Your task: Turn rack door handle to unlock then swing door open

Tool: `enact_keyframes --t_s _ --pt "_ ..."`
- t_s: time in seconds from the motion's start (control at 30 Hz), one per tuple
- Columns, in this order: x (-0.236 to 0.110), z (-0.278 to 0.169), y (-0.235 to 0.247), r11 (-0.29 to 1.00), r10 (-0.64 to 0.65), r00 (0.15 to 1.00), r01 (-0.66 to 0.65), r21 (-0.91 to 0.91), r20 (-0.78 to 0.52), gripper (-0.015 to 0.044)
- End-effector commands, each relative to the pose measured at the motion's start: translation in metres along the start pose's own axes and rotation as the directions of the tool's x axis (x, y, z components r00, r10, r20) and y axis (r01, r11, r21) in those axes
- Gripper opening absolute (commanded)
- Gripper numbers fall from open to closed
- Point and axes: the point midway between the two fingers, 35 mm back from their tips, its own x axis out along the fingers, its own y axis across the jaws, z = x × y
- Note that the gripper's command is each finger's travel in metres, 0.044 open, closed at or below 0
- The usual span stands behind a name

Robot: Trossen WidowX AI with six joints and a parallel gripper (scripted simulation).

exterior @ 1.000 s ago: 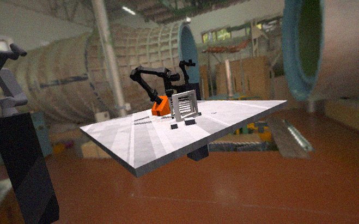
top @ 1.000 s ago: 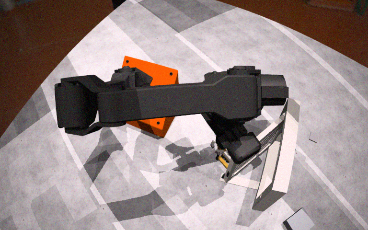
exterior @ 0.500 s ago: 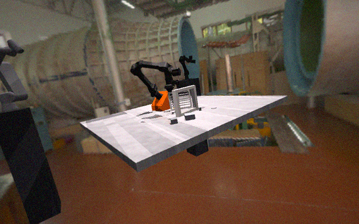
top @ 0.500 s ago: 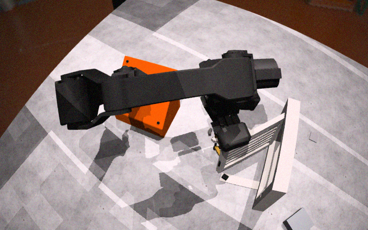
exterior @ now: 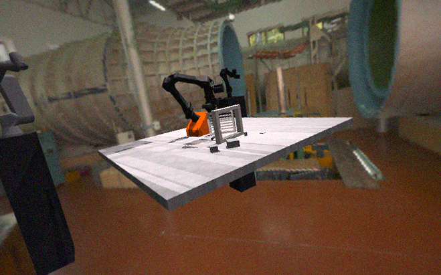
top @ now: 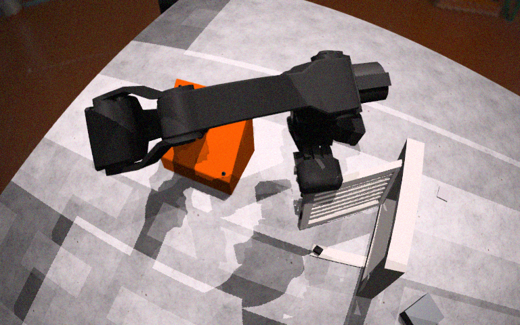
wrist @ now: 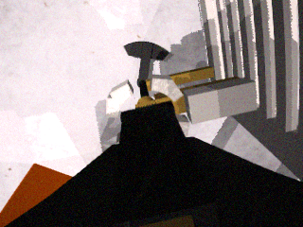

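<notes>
The slatted rack door (top: 344, 203) (exterior: 232, 119) (wrist: 269, 85) stands swung well out from its pale frame (top: 399, 237) (exterior: 216, 129), on the side toward the arm. The exact angle is hard to judge, but in the top view it looks short of a right angle. My gripper (wrist: 153, 150) is shut on the dark handle (wrist: 146, 71) at the door's free edge, its pale fingertips on either side of the stem. Yellow bars and a grey block join the handle area to the door. The wrist hides the fingers and the handle in the top view. How far the handle is turned is unclear.
The orange mount (top: 218, 153) (exterior: 197, 125) (wrist: 38, 189) is under the arm's base. A pale strip with a small black block (top: 317, 250) extends from the frame's foot. A grey block (top: 425, 310) lies beyond the frame, and a small flat square (top: 443, 193) lies behind it.
</notes>
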Motion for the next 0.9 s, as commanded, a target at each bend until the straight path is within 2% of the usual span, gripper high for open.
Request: enact_keyframes --t_s 0.0,0.87 --pt "0.0 0.003 0.008 0.996 -0.002 1.0 0.002 0.087 0.004 0.0016" --pt "0.0 0.028 0.063 0.896 0.0 1.0 -0.003 0.444 0.006 0.0016"
